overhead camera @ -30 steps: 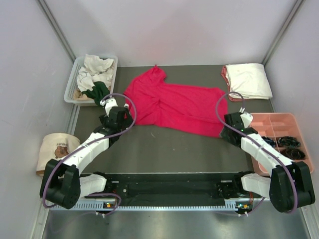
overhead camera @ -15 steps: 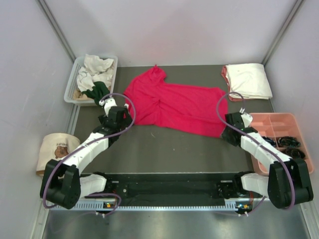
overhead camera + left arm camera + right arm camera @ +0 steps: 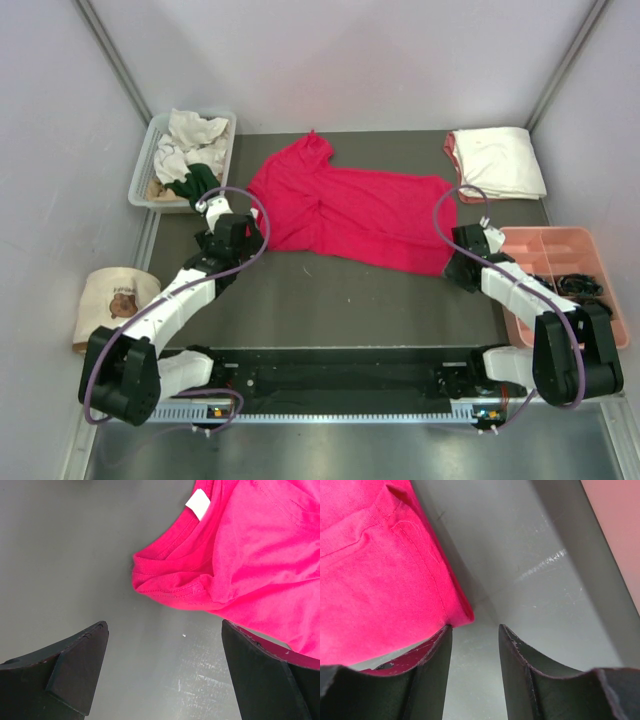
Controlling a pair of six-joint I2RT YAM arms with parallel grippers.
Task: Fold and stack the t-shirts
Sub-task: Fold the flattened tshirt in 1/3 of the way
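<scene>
At the middle of the dark table (image 3: 330,300) a crimson-red t-shirt (image 3: 350,210) is laid out flat but somewhat rumpled, with its collar turned toward the left arm. The left gripper (image 3: 164,625) is held just beside that collar. Its jaws are spread wide, with bare table seen between them and one finger placed over the shirt's edge. The white neck label (image 3: 198,503) is seen further along the collar. The right gripper (image 3: 475,627) is set low at the shirt's near right hem corner. Its jaws are held fairly close together, yet a gap is left and nothing is clamped in it; the hem corner is found just at one fingertip. At the far right a folded cream-white t-shirt (image 3: 500,160) is stacked on a salmon-pink t-shirt (image 3: 452,150). In the clear bin (image 3: 140,185) at the far left, crumpled pale shirts (image 3: 190,135) are heaped, and a dark green t-shirt (image 3: 198,180) is draped over the near rim.
</scene>
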